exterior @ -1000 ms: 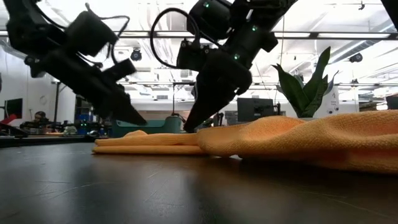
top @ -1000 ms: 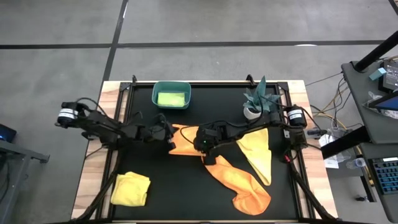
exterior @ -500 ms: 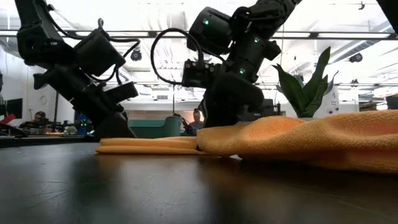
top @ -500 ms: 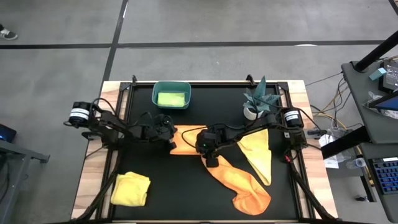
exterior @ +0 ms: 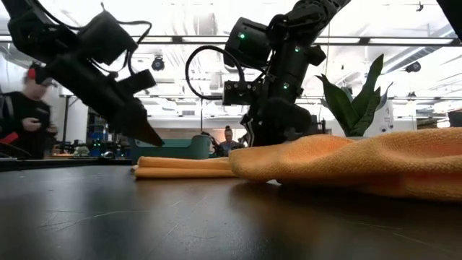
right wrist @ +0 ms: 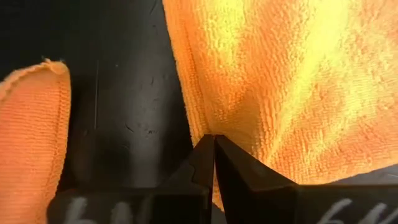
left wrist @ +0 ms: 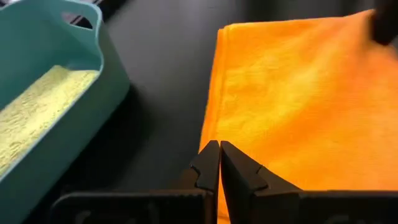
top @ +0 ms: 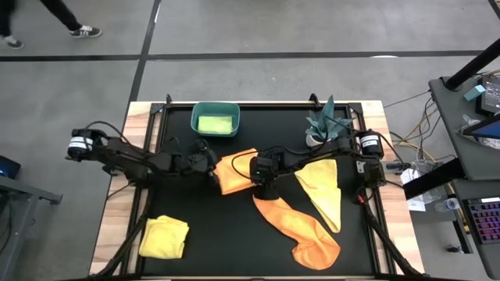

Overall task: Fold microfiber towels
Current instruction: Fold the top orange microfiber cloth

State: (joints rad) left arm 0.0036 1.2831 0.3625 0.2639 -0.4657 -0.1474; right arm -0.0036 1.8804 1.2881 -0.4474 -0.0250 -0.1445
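Both arms low (flanking), folded orange towel (top: pixel 234 170)

towels: orange (top: pixel 234 172), orange (top: pixel 301 228), yellow (top: pixel 324 191), yellow (top: pixel 165 236) | bin (top: pixel 216 108): teal | mat (top: pixel 226 234): black

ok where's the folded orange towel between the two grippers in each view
High view: folded orange towel at table centre, between the left gripper and right gripper.
Low view: flat layered slab left of centre.
Left wrist view: fills the right half.
Right wrist view: the large cloth.
Shared landmark: teal bin, also in the left wrist view.
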